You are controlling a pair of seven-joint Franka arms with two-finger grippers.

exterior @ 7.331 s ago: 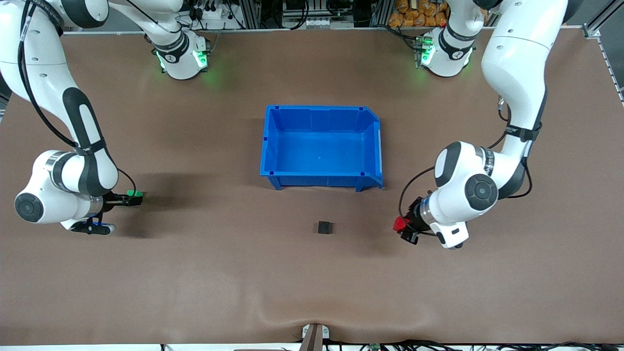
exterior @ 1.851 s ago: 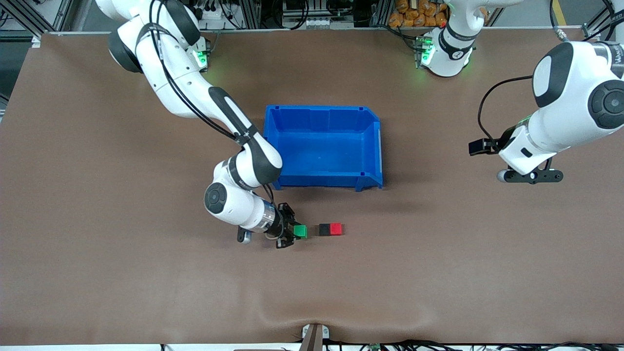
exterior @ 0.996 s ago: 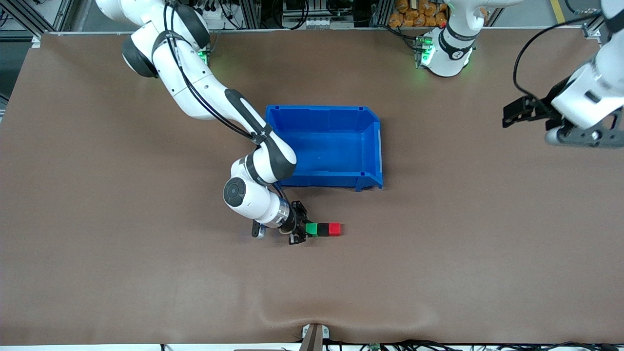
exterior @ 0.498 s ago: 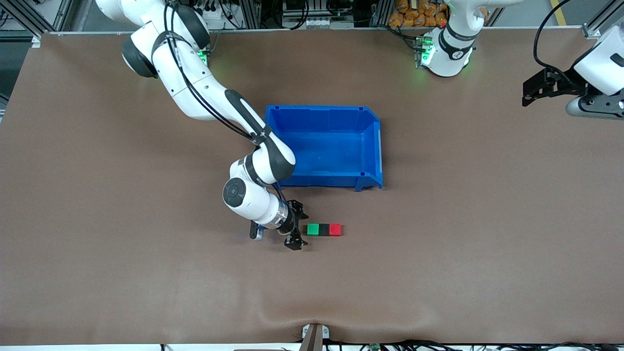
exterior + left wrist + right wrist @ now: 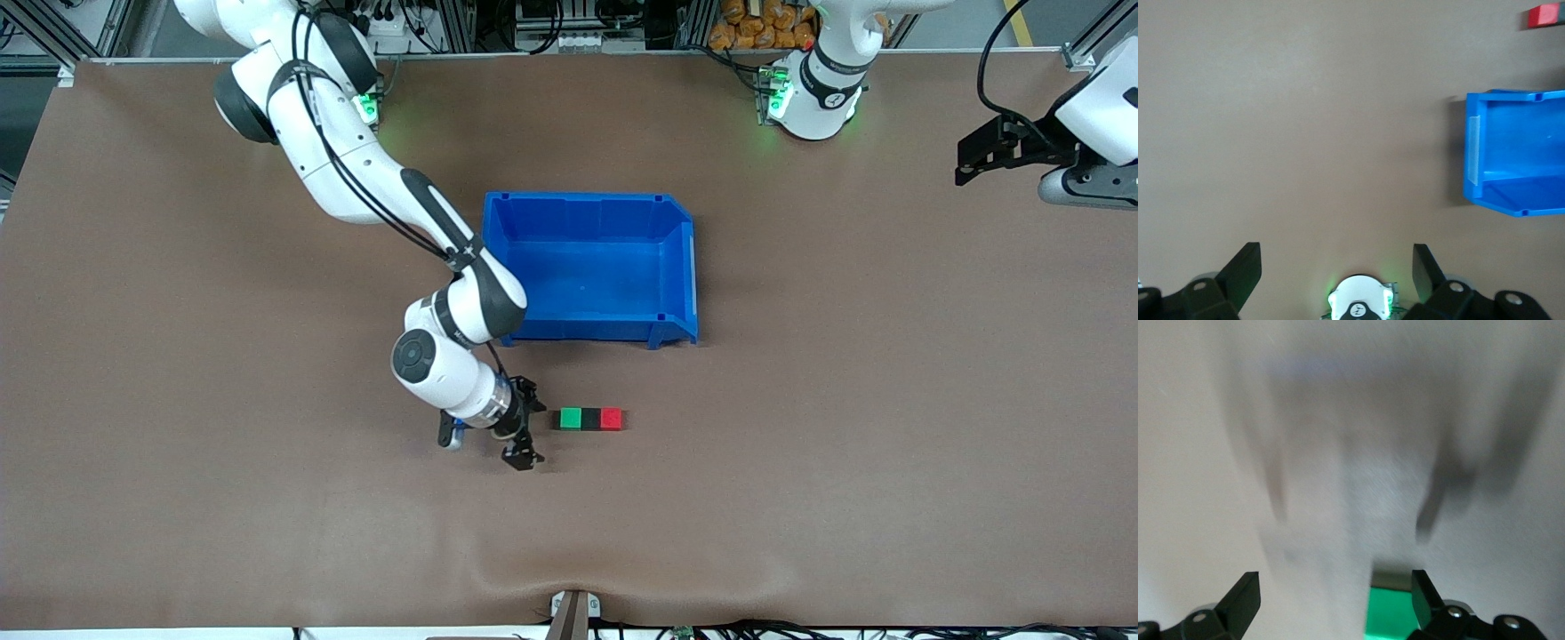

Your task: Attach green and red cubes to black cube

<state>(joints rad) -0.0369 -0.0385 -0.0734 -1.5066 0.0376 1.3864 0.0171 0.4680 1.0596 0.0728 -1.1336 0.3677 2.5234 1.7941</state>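
Three cubes seen in touching row on surface [image 5: 267,533], at 6 o'clock of blue bin [image 5: 676,267], nearer front camera: green cube [image 5: 570,418], black cube [image 5: 590,418], red cube [image 5: 611,418]. Right claw [image 5: 526,433] spread wide, empty, just beside green cube at its 9 o'clock. Left claw [image 5: 969,164] spread wide, empty, raised over left arm's end of surface.

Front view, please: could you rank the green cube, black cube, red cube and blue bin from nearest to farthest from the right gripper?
From the open right gripper:
1. Green cube, the row's nearest end.
2. Black cube, middle.
3. Red cube, the row's other end.
4. Blue bin, too close to rank against the red cube.
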